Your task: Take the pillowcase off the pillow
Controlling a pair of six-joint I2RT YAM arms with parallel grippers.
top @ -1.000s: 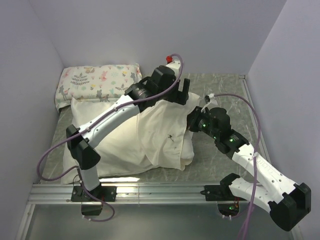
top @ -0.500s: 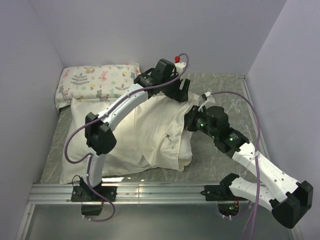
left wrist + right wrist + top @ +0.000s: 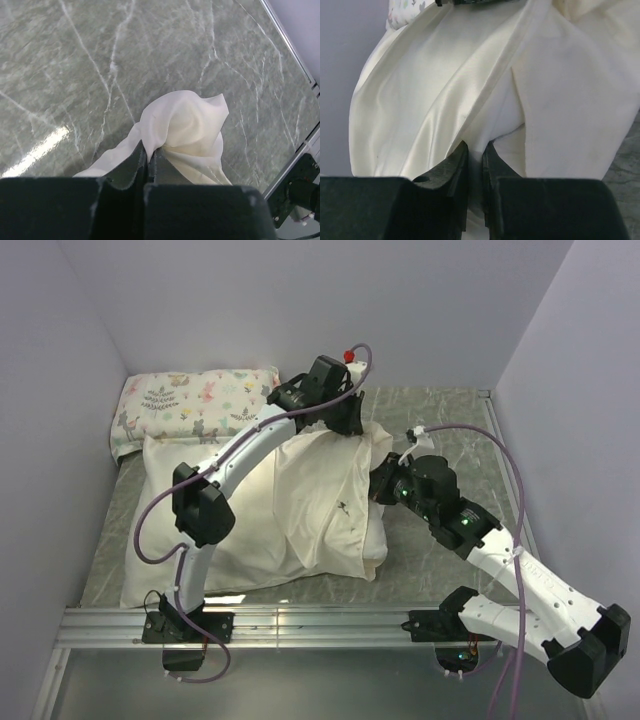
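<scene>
The cream pillowcase lies wrinkled over the white pillow, whose bare right end sticks out. My left gripper has reached over it to the far right corner. In the left wrist view its jaws are shut on a bunched cream pillowcase corner, lifted above the marble. My right gripper is at the right edge. In the right wrist view, brighter white pillow fabric is pinched between its jaws, and cream pillowcase folds lie on both sides.
A smaller floral-and-animal printed pillow lies against the back left wall. Grey marble tabletop shows to the right. Purple walls close in on three sides. A metal rail runs along the near edge by both arm bases.
My left gripper was open above the far right corner; it has dropped onto the pillowcase corner and shut on it. The right gripper has kept its grip, hardly moving.
</scene>
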